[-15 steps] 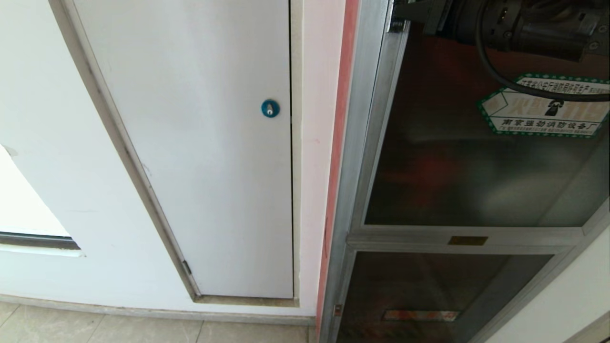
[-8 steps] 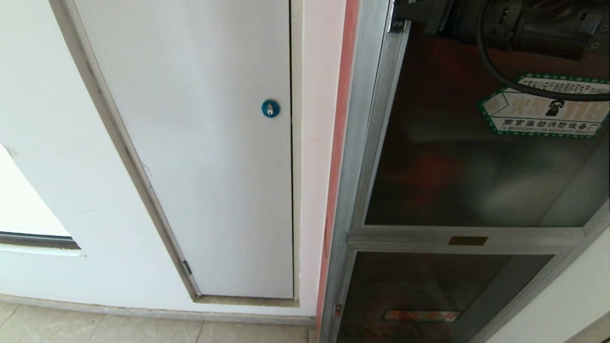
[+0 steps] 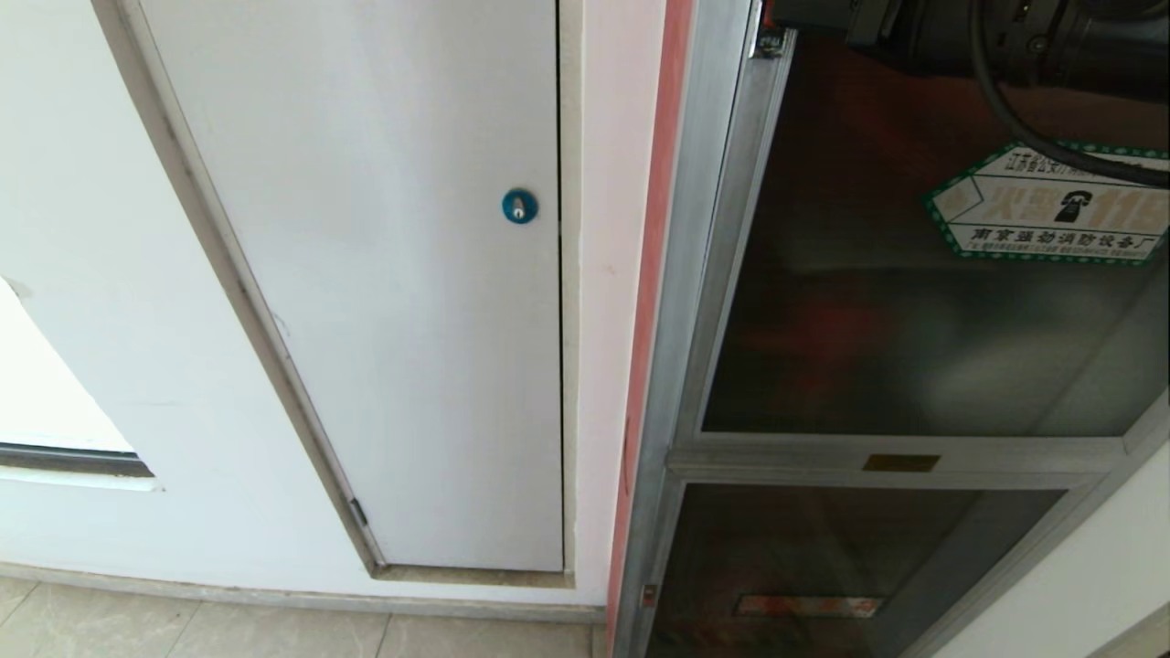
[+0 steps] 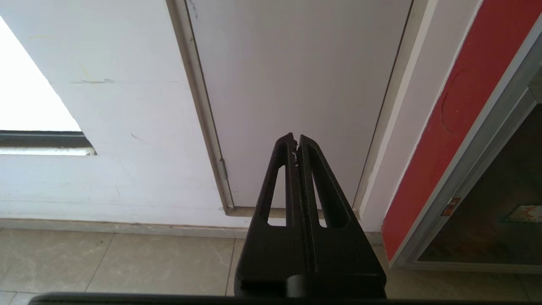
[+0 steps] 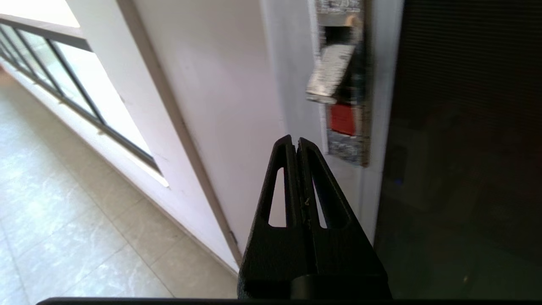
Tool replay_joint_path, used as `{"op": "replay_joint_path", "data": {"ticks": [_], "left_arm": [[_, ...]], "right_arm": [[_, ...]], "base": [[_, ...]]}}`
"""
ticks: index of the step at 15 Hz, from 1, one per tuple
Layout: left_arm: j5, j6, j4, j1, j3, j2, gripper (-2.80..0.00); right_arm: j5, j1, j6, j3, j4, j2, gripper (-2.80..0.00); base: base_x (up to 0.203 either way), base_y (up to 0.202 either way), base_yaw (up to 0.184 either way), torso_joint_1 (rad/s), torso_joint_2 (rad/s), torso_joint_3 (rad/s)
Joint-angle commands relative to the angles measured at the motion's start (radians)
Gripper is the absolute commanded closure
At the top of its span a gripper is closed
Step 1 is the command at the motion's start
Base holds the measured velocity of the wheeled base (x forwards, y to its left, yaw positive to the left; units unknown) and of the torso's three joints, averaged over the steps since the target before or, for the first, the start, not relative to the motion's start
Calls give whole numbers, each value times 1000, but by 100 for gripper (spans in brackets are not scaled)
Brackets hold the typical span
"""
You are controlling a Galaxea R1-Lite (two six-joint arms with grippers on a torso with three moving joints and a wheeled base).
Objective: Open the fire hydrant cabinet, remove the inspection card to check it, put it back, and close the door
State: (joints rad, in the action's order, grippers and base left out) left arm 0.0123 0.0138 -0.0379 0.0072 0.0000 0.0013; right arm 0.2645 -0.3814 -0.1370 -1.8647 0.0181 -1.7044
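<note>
The door [image 3: 914, 302] of the fire hydrant cabinet [image 3: 681, 274] fills the head view from 1 to 5 o'clock — a tall aluminium-framed pane of dark glass, long axis vertical, with the hexagonal telephone sticker [image 3: 1051, 215] at about 2 o'clock. Its free edge faces the white panel with the blue lock [image 3: 518, 206], and it looks barely ajar. I judge it rigid and light on its hinges, though the glass is smooth and breakable, so the metal edge by the red latch [image 5: 342, 118] is the place to hook or push. The right gripper [image 5: 295, 146] sits near that latch, jaws pressed together and empty. The left gripper [image 4: 295, 142] is parked low toward the white panel, jaws likewise closed on nothing. No inspection card is visible.
</note>
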Motion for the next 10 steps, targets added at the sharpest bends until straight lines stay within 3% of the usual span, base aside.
{"op": "replay_joint_path", "data": {"ticks": [1, 7, 10], "left_arm": [[0, 0, 0, 0, 14, 0, 0], [0, 0, 0, 0, 14, 0, 0], [0, 0, 0, 0, 14, 0, 0]], "right_arm": [[3, -17, -1, 12, -1, 38, 0], [-84, -64, 0, -1, 2, 65, 0], [-198, -119, 2, -4, -4, 63, 0]], "base": [[0, 0, 0, 0, 0, 0], [0, 0, 0, 0, 0, 0], [0, 0, 0, 0, 0, 0]]}}
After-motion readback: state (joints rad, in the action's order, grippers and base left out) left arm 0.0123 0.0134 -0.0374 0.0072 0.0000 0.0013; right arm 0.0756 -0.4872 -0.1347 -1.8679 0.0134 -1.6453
